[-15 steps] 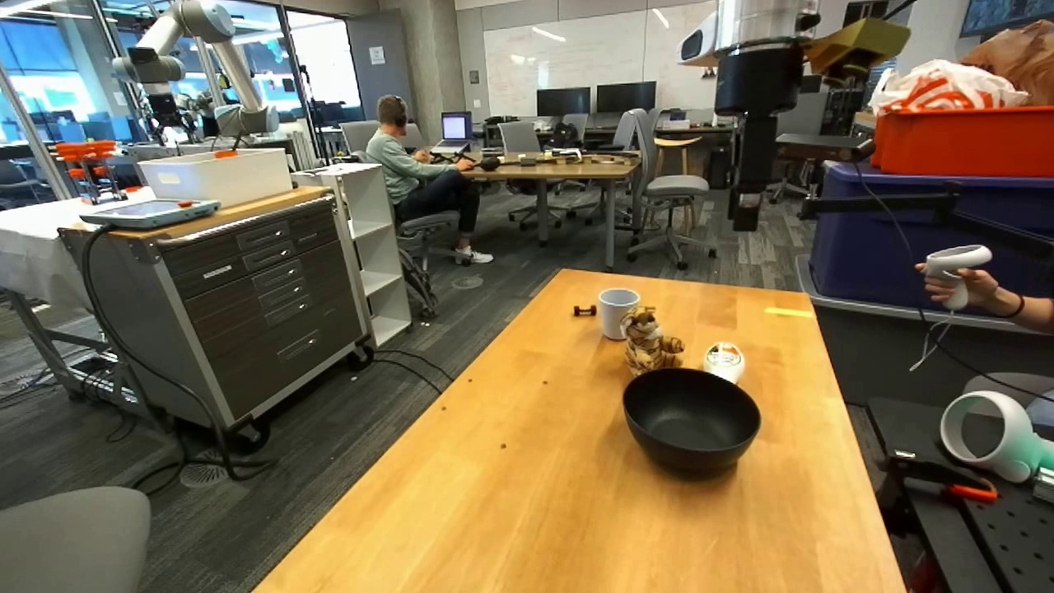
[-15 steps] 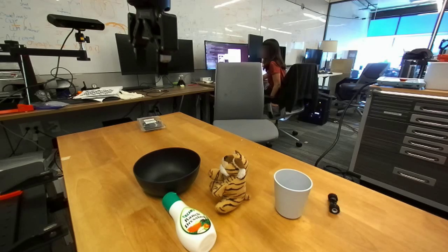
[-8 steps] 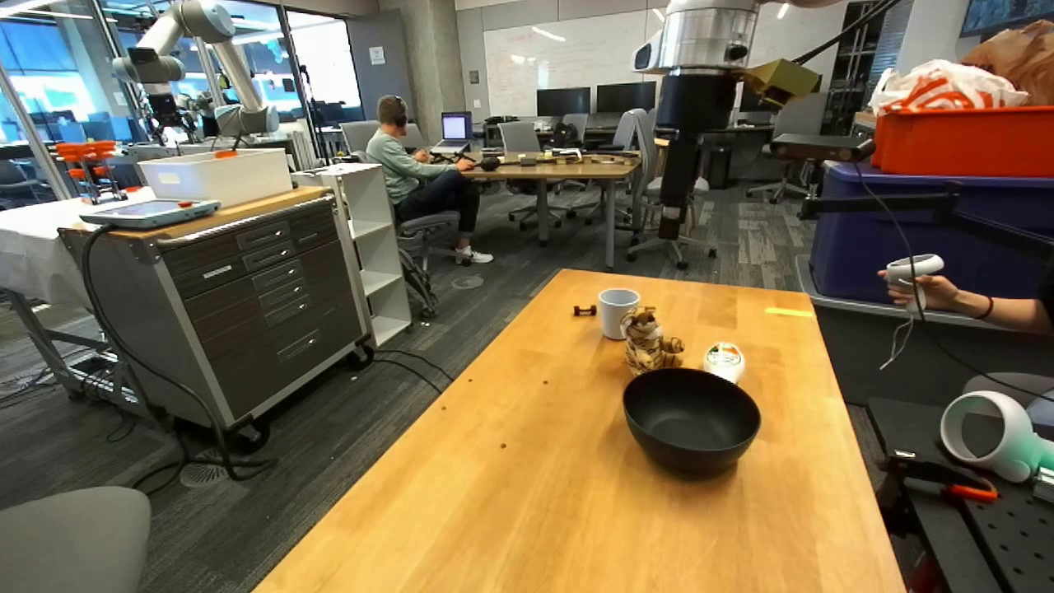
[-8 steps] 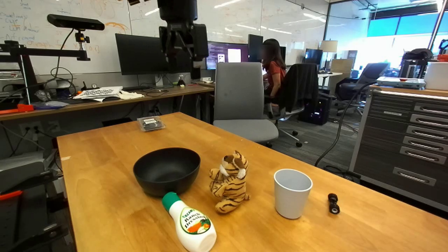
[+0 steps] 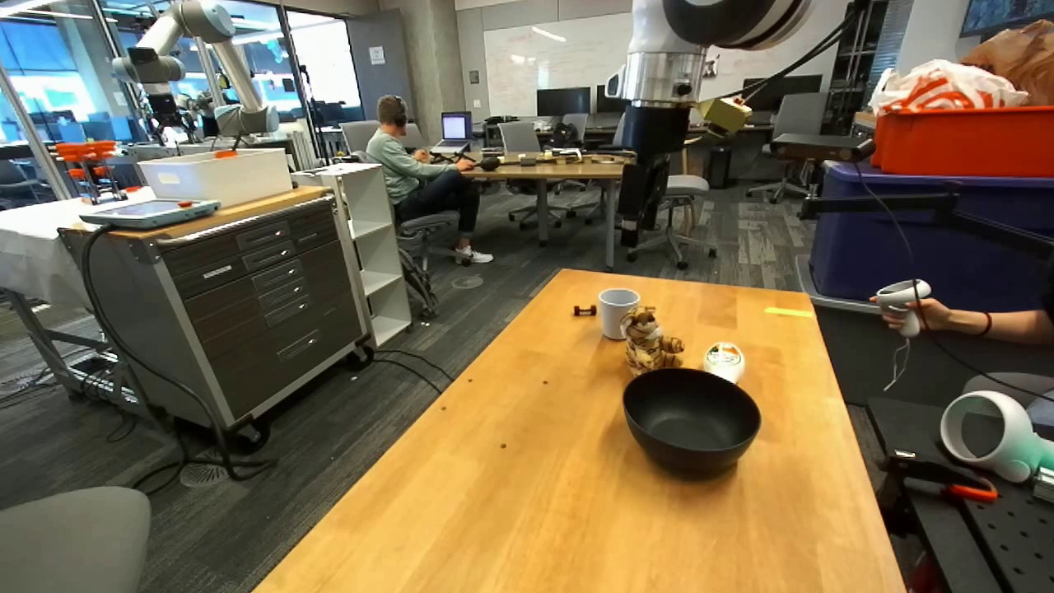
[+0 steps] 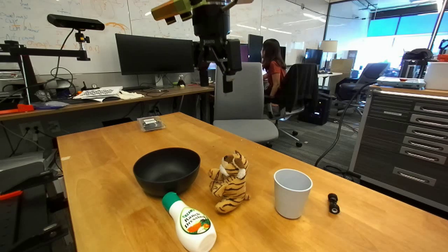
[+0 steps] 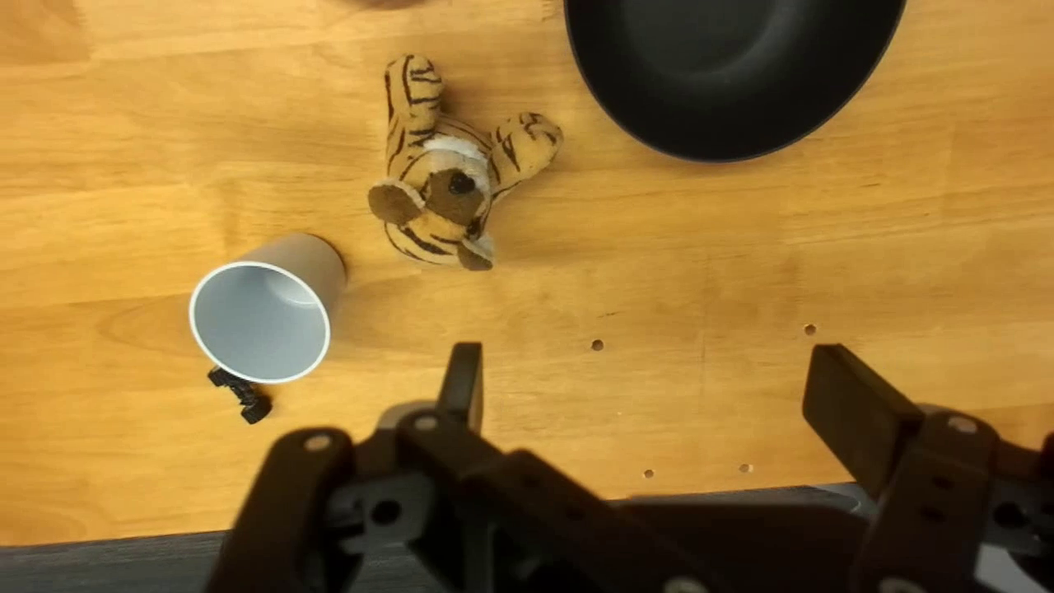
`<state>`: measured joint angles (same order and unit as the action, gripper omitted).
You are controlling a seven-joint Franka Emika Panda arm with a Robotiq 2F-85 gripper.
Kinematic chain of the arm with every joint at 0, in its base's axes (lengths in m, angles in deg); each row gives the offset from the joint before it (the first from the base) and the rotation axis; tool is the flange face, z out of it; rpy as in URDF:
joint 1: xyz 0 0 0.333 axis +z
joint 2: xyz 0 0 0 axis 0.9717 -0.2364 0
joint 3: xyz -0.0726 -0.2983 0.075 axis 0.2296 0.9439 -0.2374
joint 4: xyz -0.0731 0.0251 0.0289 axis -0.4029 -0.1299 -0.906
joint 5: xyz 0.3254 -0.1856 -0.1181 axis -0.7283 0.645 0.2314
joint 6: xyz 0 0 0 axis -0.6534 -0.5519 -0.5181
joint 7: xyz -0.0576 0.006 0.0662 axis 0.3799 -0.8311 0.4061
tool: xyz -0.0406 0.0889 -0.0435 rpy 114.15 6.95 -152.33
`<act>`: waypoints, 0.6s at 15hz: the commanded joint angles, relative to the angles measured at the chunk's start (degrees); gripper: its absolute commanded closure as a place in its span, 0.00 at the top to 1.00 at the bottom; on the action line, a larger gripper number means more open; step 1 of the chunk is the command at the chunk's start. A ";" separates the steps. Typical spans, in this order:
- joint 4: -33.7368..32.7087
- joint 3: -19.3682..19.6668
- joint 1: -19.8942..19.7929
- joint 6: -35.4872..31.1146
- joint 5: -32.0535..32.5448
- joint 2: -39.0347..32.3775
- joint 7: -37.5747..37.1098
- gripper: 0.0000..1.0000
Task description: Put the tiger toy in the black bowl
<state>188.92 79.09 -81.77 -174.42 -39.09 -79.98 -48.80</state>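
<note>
A wooden table (image 6: 108, 210) spreads across the lower part of the frame in both exterior views, one of its edges crossing the bottom of the wrist view. A robot arm (image 5: 667, 78), silver above and dark below, extends from the top edge of an exterior view, right of center. The gripper (image 7: 646, 354) hangs high, its fingers (image 7: 856, 412) spread wide at lower center and lower right of the wrist view, with bare wood showing between them. A black bowl (image 6: 166, 171), round and dark inside, stands left of center in an exterior view. The tiger toy (image 6: 231, 185), tan with dark stripes, sits upright on the table just right of the bowl, well apart from the gripper; a strip of wood parts toy and bowl in the upper part of the wrist view. A white bottle (image 6: 190, 223) with a green cap (image 6: 170, 201) lies on its side at lower center (the label (image 6: 196, 220) reads "Ranch Dressing"), and whether the cap touches the bowl is hard to tell. A pale gray cup (image 6: 291, 196) stands upright at lower right, a small black round-ended piece (image 6: 333, 203) resting just to its right.
</note>
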 commanded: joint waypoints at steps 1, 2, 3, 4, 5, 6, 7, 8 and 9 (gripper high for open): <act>-3.62 -0.52 -2.04 -1.20 0.25 -4.58 -1.65 1.00; -3.86 -0.53 -2.44 -1.40 0.22 -5.46 -1.75 1.00; -4.00 -0.56 -2.80 -1.69 0.18 -6.18 -1.83 1.00; -4.01 -0.63 -3.17 -2.14 -0.05 -6.94 -1.56 1.00; -4.06 -0.73 -3.52 -2.14 -0.44 -7.56 -1.29 1.00; -4.01 -0.81 -3.88 -1.94 -0.79 -8.18 -0.93 1.00; -3.88 -0.85 -4.18 -1.92 -0.96 -8.63 -0.75 1.00; -3.67 -0.90 -4.50 -1.88 -1.10 -9.20 -0.29 1.00; -3.46 -0.96 -4.82 -2.25 -1.33 -9.68 0.06 1.00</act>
<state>186.71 79.11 -85.04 -176.22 -39.08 -87.80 -49.44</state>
